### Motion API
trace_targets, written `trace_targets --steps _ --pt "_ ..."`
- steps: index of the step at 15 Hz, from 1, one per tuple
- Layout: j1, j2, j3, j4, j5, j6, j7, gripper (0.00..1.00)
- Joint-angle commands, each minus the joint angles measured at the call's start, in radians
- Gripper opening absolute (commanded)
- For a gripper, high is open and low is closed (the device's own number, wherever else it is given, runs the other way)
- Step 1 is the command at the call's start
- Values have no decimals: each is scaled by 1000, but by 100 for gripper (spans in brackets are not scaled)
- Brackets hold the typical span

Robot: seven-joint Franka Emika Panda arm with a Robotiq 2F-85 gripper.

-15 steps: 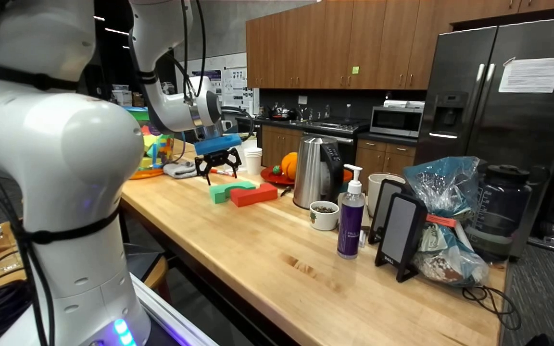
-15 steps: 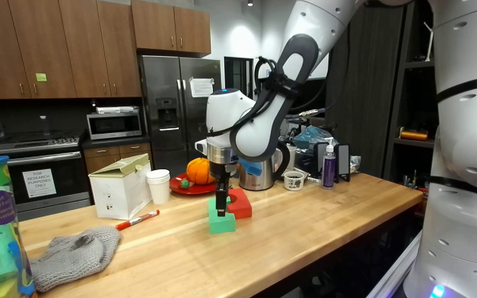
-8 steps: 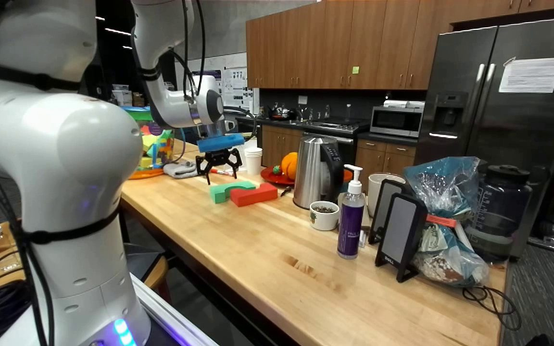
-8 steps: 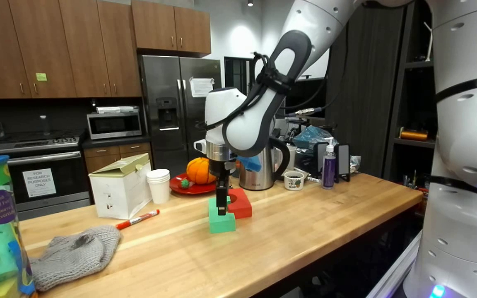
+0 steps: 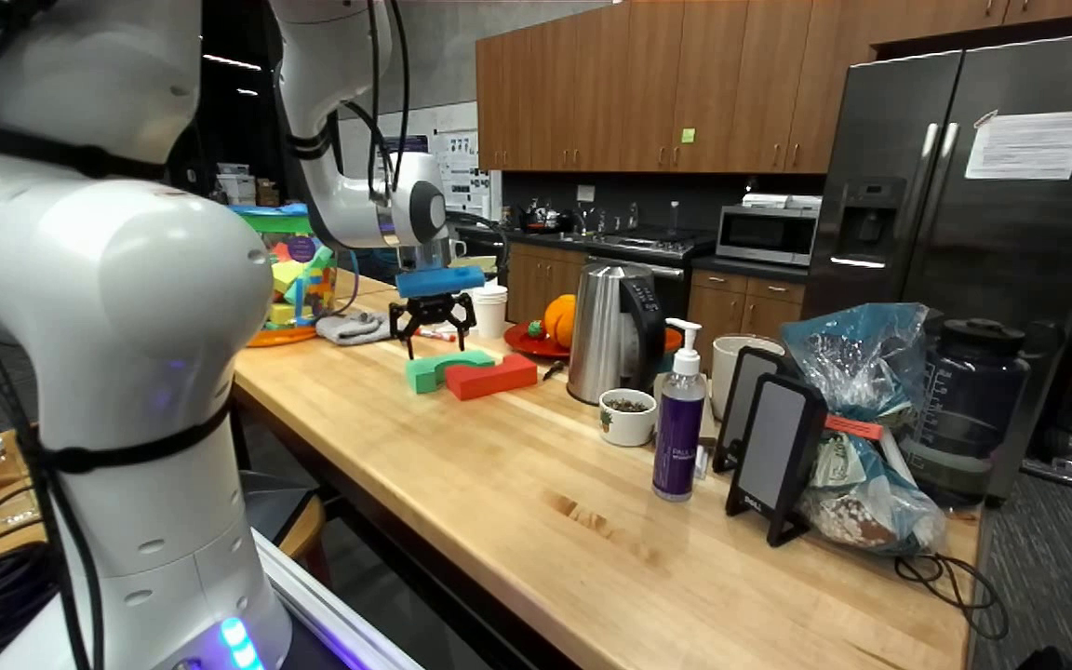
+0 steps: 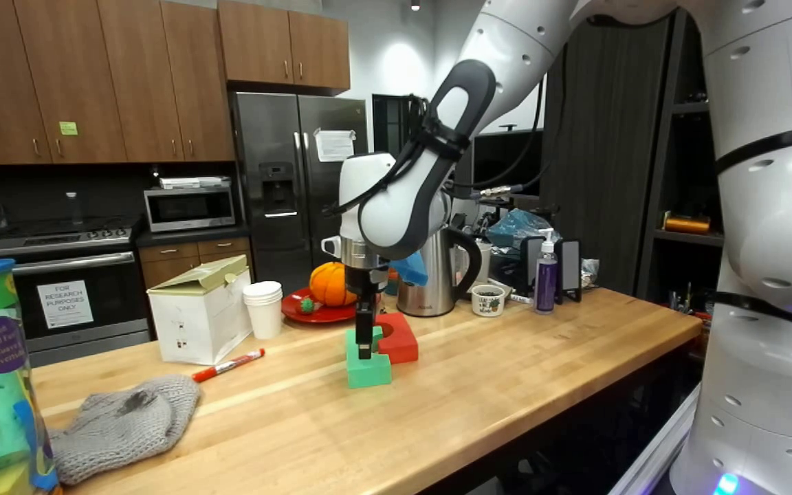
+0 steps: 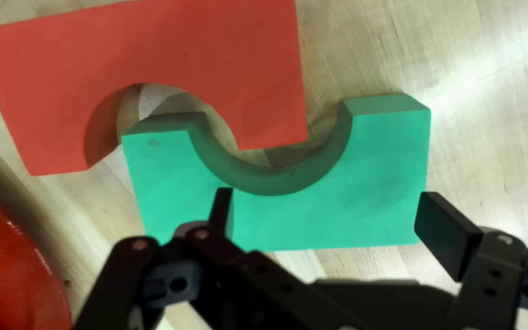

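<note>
The green block [image 7: 291,217] is a rectangular piece with a semicircular recess cut into one long side. It lies flat on the wooden tabletop [image 6: 471,392], recess facing the red block [image 7: 154,50]. The red block has a matching profile, lies flat, and presents its recess toward the green block. The two are offset lengthwise: one leg of each projects into the other's recess. The green block's inserted leg bears a small dark mark. Contact between the blocks cannot be determined.

Lab kitchen, refrigerator [image 6: 313,199], microwave [image 6: 190,209], oven [image 6: 119,295] with research-only sign [image 6: 66,304]
</note>
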Motion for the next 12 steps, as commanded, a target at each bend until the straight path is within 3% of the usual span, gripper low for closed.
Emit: trace_targets --steps 1,12 --pt "-28 59 28 44 30 -18 -54 100" --pt "-44 77 41 62 32 -20 -73 100"
